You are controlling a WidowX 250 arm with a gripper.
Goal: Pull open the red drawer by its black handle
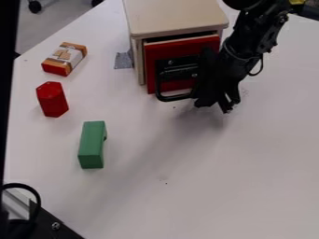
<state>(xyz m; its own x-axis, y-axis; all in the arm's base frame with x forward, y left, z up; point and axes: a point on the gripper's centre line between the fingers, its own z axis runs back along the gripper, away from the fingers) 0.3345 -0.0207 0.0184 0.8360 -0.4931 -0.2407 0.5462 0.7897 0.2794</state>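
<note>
Red drawer point(182, 50) adjoins the hand point(215, 103); grip state cannot be determined; lateral motion could snag the handle point(174, 98).

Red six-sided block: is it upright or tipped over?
Upright: the red block shows its six-sided end on top, with its sides running down.

Two blocks point(92, 145), one box point(64, 58), one drawer cabinet point(176, 19)

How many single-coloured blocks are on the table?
2: a red block on the left, and a green block closer to the camera. The wooden cabinet could hide others.
</note>
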